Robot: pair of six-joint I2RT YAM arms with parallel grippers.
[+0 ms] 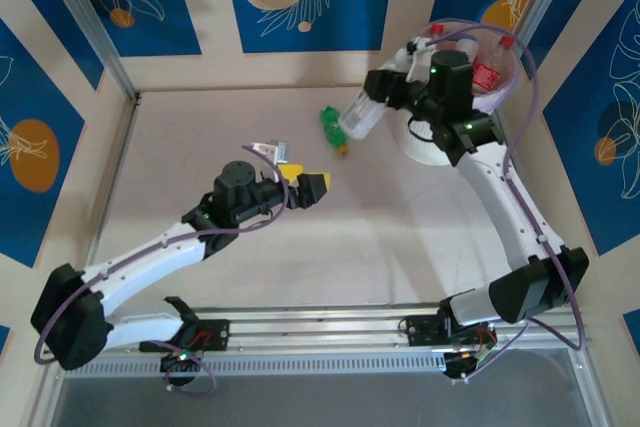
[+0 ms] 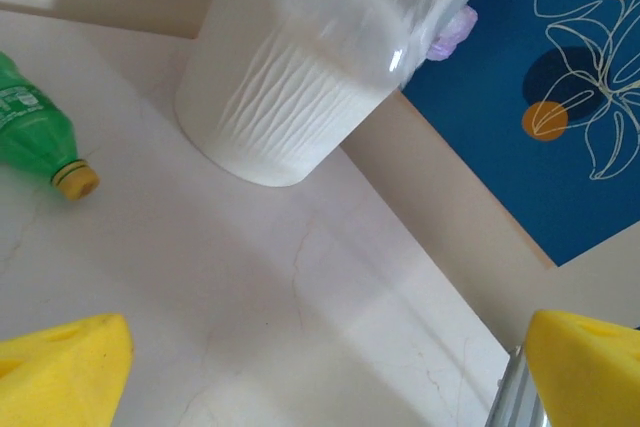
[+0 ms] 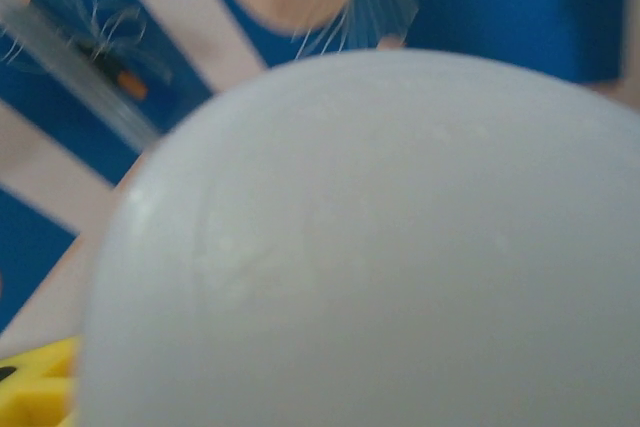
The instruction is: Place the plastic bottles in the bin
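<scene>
The clear bottle (image 1: 360, 117) hangs tilted above the table (image 1: 400, 237), near the far edge and just left of the bin (image 1: 428, 152), which stands in the far right corner. The right gripper (image 1: 380, 97) is clamped on the bottle's upper end, and the left wrist view shows its base in the air in front of the bin's white wall. At least two red-capped bottles (image 1: 487, 72) stand in the bin, their caps above the rim. A green bottle (image 1: 332, 127) with a yellow cap lies on the table just beside the held bottle's lower end; I cannot tell if they touch. The left gripper (image 1: 308, 185) sits near the middle of the table, its yellow fingers spread wide with nothing between them. The grip looks to be near one end of a thin, smooth bottle, so it may swing or slip out on the way over. The long free end could catch the rim or the caps poking up and tip out onto the table, and the arm passing close could nudge the bin. The right wrist view is a pale blur of the bottle pressed against the lens, so the finger contact cannot be checked. The small pale thing (image 1: 270, 152) near the left gripper is its own camera mount.
</scene>
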